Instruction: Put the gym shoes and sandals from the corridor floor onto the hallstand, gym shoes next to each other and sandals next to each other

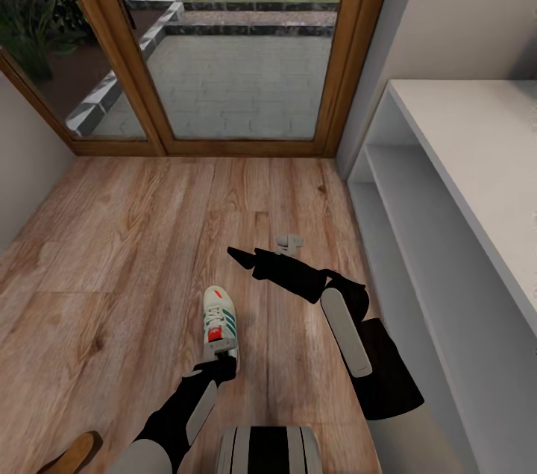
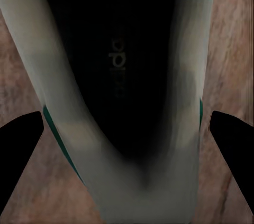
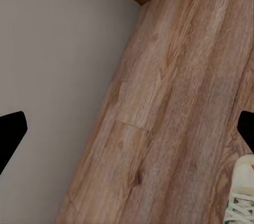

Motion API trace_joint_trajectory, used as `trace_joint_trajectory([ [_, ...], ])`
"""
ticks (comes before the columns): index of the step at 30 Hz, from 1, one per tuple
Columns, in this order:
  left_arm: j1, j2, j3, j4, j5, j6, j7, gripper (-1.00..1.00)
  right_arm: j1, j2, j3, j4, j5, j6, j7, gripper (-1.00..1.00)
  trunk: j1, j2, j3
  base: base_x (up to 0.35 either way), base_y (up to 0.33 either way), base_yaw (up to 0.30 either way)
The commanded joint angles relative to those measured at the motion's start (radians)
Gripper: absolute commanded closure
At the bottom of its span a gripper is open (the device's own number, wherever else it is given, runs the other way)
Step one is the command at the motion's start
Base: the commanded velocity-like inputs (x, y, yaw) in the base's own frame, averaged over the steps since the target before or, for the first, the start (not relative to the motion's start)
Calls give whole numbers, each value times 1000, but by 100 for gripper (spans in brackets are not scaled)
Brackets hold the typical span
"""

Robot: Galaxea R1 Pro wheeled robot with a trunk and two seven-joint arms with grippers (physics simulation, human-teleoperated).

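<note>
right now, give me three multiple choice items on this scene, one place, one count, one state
1. Where does the sneaker lie?
A. on the floor
B. on the rack's top
C. on a rack shelf

2. How many sneakers show in the head view?
A. none
B. one
C. three

3. How do the left gripper's fingers stand?
A. shut flat together
B. apart, either side of the sneaker's heel
C. clamped on a sandal

Answers: 1 A, wood planks surround it, the rack stands off to the right. 2 B, a single sneaker lies there. 3 B, the left wrist view shows a dark finger each side of the heel.
</note>
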Motion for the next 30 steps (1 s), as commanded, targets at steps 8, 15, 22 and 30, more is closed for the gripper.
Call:
trace_joint_trajectory([
  [8, 2, 0, -2, -7, 10, 4, 8, 100, 1, 0, 0, -1, -2, 4, 4, -100, -4, 2, 30, 0, 0, 0],
  [15, 4, 0, -2, -14, 10, 3, 8, 100, 1, 0, 3, 0, -1, 3, 5, -100, -7, 3, 57, 0, 0, 0],
  [22, 3, 0, -2, -15, 10, 3, 8, 100, 2, 0, 3, 0, -1, 2, 5, -100, -10, 5, 85, 0, 0, 0],
  [30, 3, 0, -3, -17, 10, 3, 7, 100, 1, 0, 2, -2, -2, 2, 5, -100, -14, 7, 115, 0, 0, 0],
])
